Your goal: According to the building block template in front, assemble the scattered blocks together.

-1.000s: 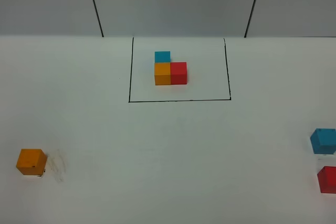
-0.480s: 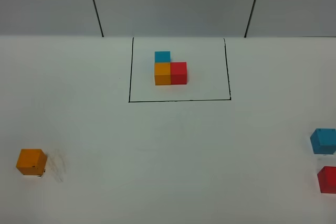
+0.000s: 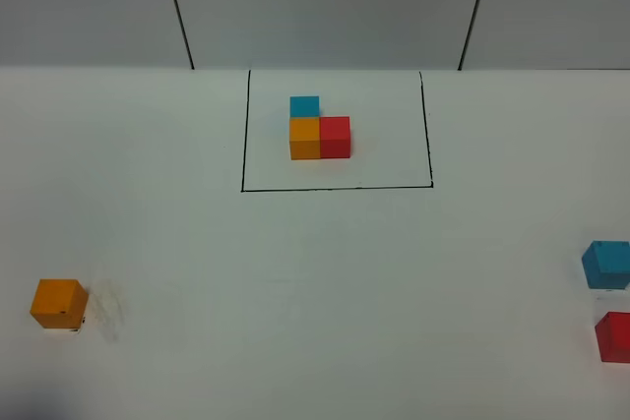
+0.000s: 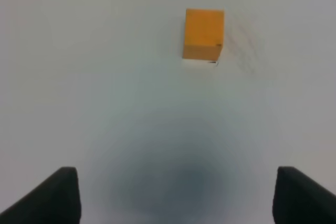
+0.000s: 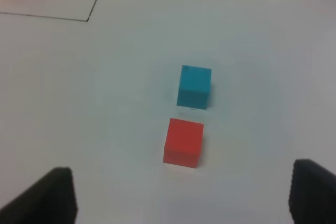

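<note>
Left gripper (image 4: 178,198): the fingers are standing wide apart and gripping nothing; only the two dark tips are showing in the left wrist view, hanging over bare table
Right gripper (image 5: 181,198): the fingers are likewise standing wide apart, holding nothing; two dark tips are showing at the edge of the right wrist view
Orange block (image 4: 203,34): is sitting flat on the table out ahead of the left gripper, well apart from both tips and touching neither; in the exterior high view it is lying near the front left corner
Scuff marks (image 3: 108,312): faint grey smears are showing on the table just beside the orange block, on its right in the high view
Red block (image 5: 183,142): is resting out ahead of the right gripper, roughly in line with the gap between the fingers, well apart from them
Blue block (image 5: 195,86): is sitting just beyond the red block, near it but with a small gap; in the high view both are lying at the right edge, partly cut off, the blue one farther back
Template (image 3: 319,130): is sitting toward the far middle of the table, three cubes touching in an L, with orange at the corner, blue behind it and red on its right
Black outline (image 3: 335,187): a drawn rectangle is framing the template, which is standing left of centre inside it
Table (image 3: 295,272): white, is carrying all of the above
Back wall (image 3: 325,7): grey panels with dark seams are rising behind the table
</note>
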Motion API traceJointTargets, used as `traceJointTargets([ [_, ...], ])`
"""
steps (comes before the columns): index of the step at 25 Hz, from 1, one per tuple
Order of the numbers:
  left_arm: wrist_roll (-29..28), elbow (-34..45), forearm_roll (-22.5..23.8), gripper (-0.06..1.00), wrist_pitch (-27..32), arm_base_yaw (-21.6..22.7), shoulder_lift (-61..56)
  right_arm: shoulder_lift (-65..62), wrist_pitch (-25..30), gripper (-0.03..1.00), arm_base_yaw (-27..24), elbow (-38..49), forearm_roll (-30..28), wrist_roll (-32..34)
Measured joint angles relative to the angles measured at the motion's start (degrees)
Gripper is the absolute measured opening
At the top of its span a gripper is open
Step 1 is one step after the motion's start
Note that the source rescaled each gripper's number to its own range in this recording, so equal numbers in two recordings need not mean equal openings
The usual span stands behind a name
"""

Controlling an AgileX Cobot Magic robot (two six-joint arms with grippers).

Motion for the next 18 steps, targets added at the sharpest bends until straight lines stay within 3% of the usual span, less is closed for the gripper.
traceJointTargets([
  [10,-0.1,-14.2,0.3,0.64,-0.5,0.0,20.4,0.0,0.0,0.67,0.0,0.0,0.0,0.0],
  [18,-0.1,-15.5,0.6,0.64,-5.1,0.0,33.9,0.0,0.0,0.67,0.0,0.0,0.0,0.0],
])
